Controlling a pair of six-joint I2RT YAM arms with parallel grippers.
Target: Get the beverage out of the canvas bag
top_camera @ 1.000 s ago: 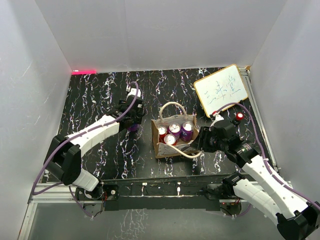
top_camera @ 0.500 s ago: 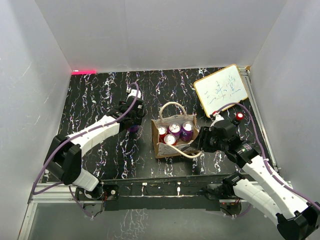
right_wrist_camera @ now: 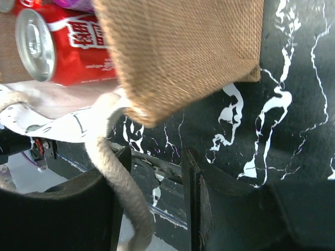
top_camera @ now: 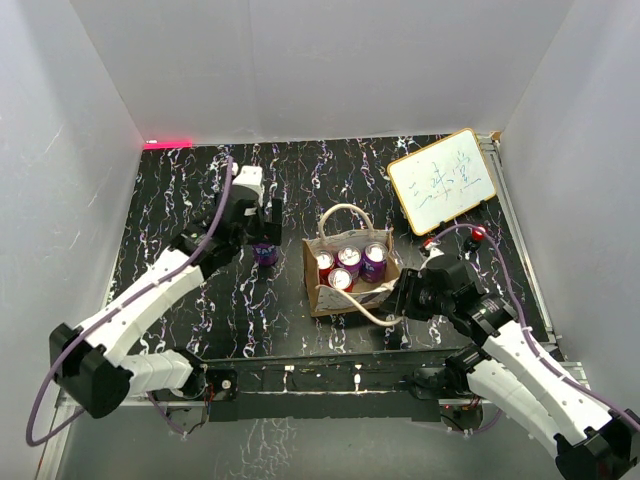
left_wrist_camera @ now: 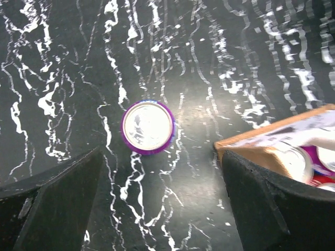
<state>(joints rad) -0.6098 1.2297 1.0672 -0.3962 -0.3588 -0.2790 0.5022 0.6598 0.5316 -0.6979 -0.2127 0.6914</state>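
Observation:
The tan canvas bag (top_camera: pixel 352 292) stands mid-table with cream handles and holds several cans, red ones (top_camera: pixel 340 278) and purple ones (top_camera: pixel 373 262). A purple can (top_camera: pixel 265 252) stands upright on the table left of the bag; from above it shows its silver top (left_wrist_camera: pixel 148 127). My left gripper (top_camera: pixel 262 214) is open and empty, above and clear of this can, its fingers (left_wrist_camera: pixel 57 204) wide apart. My right gripper (top_camera: pixel 402 297) is open at the bag's near right corner (right_wrist_camera: pixel 183 52). A cream handle loop (right_wrist_camera: pixel 123 188) hangs in the gap beside its left finger. A red can (right_wrist_camera: pixel 63 44) shows inside.
A white board with a yellow frame (top_camera: pixel 441 180) leans at the back right. The bag's corner (left_wrist_camera: pixel 282 144) lies just right of my left gripper. The table's metal front rail (top_camera: pixel 320 372) runs close behind my right gripper. Grey walls enclose the table.
My left gripper has let go of the purple can and risen up and back, leaving it standing on the table. My right gripper has drawn back a little from the bag toward the near edge.

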